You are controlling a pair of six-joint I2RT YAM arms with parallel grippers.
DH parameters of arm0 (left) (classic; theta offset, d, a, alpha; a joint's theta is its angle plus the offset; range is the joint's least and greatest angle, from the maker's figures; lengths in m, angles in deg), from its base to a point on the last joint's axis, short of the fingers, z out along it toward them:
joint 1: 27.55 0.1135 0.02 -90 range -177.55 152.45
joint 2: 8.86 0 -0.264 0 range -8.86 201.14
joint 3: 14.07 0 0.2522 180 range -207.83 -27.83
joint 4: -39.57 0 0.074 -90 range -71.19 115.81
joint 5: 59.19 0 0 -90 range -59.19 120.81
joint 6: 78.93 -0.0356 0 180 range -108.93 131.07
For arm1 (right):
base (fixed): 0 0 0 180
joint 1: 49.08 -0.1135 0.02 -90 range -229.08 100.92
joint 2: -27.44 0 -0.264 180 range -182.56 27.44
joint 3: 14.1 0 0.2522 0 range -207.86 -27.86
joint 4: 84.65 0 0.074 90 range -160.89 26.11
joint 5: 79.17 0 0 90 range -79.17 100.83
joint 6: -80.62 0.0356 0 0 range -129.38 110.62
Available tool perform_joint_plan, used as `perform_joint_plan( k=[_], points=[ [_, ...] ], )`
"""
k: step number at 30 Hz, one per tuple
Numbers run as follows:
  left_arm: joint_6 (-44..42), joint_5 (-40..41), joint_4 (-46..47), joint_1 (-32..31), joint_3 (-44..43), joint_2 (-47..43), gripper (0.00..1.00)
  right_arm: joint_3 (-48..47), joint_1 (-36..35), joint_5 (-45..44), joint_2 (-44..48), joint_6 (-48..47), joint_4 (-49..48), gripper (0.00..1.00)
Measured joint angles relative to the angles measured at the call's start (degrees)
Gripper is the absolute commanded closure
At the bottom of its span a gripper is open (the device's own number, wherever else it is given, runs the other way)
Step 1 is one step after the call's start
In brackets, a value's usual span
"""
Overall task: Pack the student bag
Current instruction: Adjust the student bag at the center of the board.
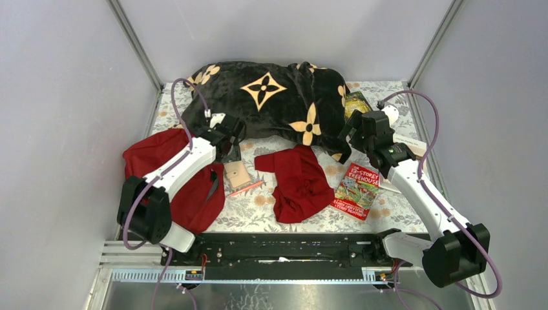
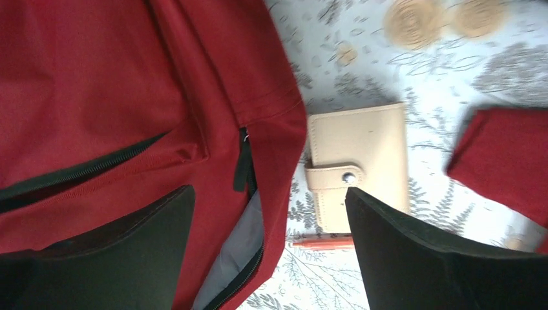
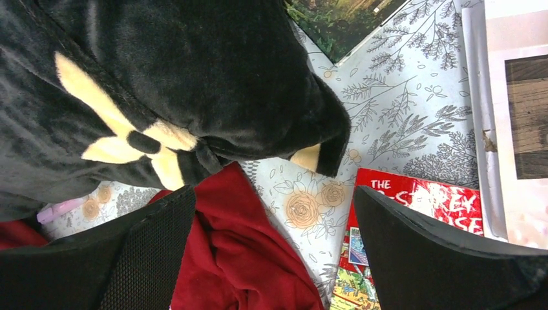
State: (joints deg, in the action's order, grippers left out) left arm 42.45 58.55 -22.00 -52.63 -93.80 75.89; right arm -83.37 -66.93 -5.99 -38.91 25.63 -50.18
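Observation:
The red student bag (image 1: 161, 171) lies at the left of the table, partly under my left arm. In the left wrist view the bag (image 2: 116, 110) shows black zipper lines and a zip open on grey lining. My left gripper (image 1: 227, 143) (image 2: 271, 258) is open and empty above the bag's right edge, next to a tan wallet (image 2: 358, 165) and an orange pen (image 2: 320, 242). My right gripper (image 1: 346, 139) (image 3: 271, 258) is open and empty above the table between the dark-red cloth (image 3: 239, 258) and a red book (image 3: 413, 213).
A black plush blanket with tan flowers (image 1: 265, 97) fills the back middle. The dark-red cloth (image 1: 297, 184) lies in the centre, the red "Treehouse" book (image 1: 357, 190) to its right. A dark green book (image 1: 355, 102) and white paper (image 1: 413, 143) lie at the back right.

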Motion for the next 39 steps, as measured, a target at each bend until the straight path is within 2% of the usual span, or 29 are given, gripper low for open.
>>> perform_joint_plan(
  k=[8, 11, 12, 16, 17, 19, 22, 25, 30, 34, 37, 38, 39],
  points=[
    [6.1, 1.7, -3.6, 0.0, 5.0, 4.1, 0.15, 1.3, 0.0, 1.5, 0.7, 1.2, -1.0, 0.0],
    [7.9, 1.6, -4.3, 0.0, 5.4, 5.9, 0.25, 1.5, 0.0, 1.7, 0.7, 1.6, -1.2, 0.0],
    [8.6, 1.6, -4.3, 0.0, 5.5, 6.7, 0.33, 1.5, 0.0, 1.7, 0.7, 1.8, -1.3, 0.0],
    [11.1, 0.8, -3.9, 1.0, 7.6, 8.3, 0.82, 1.7, 0.0, 2.1, 0.7, 2.1, -1.9, 0.0],
    [11.2, 0.5, -3.9, 1.7, 8.1, 8.3, 0.9, 1.7, 0.0, 2.2, 0.7, 2.1, -2.0, 0.0],
    [11.8, -0.1, -4.1, 3.1, 8.2, 8.0, 1.0, 1.8, 0.0, 2.6, 0.7, 2.2, -2.0, 0.0],
    [10.8, -1.6, -5.9, 5.6, 5.7, 5.6, 1.0, 2.4, 0.0, 3.0, 1.0, 2.3, -2.8, 0.0],
    [8.7, -5.0, -8.6, 9.4, -1.4, 1.7, 1.0, 3.3, 0.0, 3.9, 1.4, 2.4, -3.8, 0.0],
    [5.6, -15.0, -9.8, 17.1, -14.0, -1.5, 1.0, 3.6, 0.0, 6.1, 1.4, 2.4, -5.0, 0.0],
    [5.2, -25.3, -9.6, 19.2, -20.0, 0.5, 0.98, 3.6, 0.0, 7.4, 1.2, 2.7, -6.0, 0.0],
    [6.9, -32.6, -7.5, 19.1, -22.0, 4.0, 0.9, 3.7, 0.0, 8.5, 0.7, 3.1, -6.9, 0.0],
    [7.8, -34.5, -6.1, 19.1, -22.1, 5.3, 0.8, 3.7, 0.0, 8.7, 0.5, 3.1, -7.1, 0.0],
    [8.9, -36.1, -4.7, 19.1, -22.1, 6.5, 0.6, 3.7, 0.0, 9.0, 0.3, 3.2, -7.2, 0.0]
  ],
)
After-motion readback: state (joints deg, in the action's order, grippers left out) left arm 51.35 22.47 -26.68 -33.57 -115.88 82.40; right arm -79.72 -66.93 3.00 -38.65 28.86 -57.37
